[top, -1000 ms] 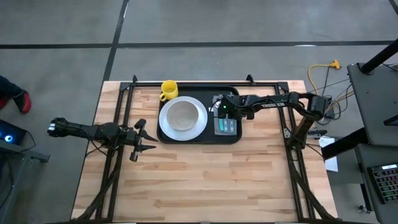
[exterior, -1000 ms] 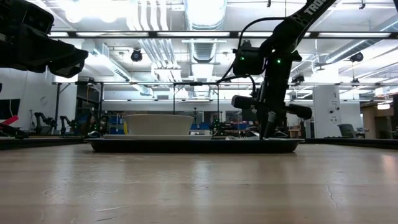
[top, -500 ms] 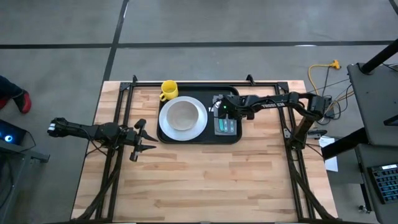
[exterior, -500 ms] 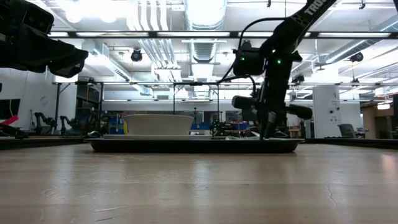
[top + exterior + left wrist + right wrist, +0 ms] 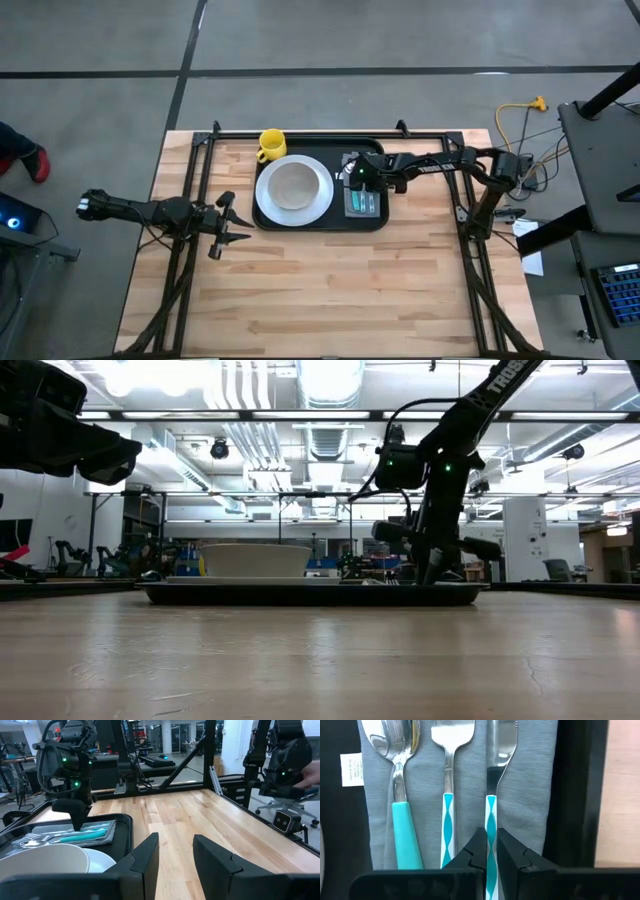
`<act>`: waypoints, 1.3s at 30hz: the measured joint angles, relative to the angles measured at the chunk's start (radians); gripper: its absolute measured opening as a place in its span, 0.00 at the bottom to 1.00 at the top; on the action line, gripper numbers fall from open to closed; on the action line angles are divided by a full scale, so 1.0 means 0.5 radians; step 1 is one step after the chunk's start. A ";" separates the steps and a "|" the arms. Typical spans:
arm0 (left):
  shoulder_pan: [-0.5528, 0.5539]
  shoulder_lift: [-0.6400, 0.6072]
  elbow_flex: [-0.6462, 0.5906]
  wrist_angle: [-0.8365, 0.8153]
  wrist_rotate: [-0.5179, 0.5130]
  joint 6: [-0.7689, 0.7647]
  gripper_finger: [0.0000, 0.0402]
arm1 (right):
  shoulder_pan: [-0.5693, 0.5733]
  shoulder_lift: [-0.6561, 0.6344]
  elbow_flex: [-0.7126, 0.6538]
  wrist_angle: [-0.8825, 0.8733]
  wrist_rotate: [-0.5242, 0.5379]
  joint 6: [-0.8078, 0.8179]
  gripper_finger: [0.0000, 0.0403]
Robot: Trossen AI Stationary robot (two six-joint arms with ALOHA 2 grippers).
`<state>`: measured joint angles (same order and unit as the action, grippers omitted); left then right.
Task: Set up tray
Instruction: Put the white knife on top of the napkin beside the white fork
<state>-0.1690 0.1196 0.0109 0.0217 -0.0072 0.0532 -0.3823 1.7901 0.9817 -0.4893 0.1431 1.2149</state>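
Black rectangular low-rimmed tray (image 5: 318,222) is sitting near the table's far edge, carrying a round white plate (image 5: 293,187), a grey cloth napkin (image 5: 455,780) and cutlery. Cutlery placement is seemingly finishing: the right end effector (image 5: 491,851) is pinching the teal-striped knife handle (image 5: 491,820) on the napkin (jaws nearly closed), directly over the tray's right end. Next it probably needs releasing and lifting straight off. The left end effector (image 5: 232,223) is waiting open near the table's left edge.

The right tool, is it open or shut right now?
Shut. The right tool has its fingers pinched on the handle of the knife, which lies on the grey napkin in the tray.
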 joint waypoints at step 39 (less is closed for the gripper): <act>0.000 0.000 0.000 0.000 0.000 0.000 0.25 | -0.026 0.002 0.047 -0.002 -0.078 -0.152 0.03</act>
<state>-0.1691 0.1196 0.0109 0.0217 -0.0071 0.0532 -0.3954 1.7911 1.0050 -0.4902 0.1040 1.1391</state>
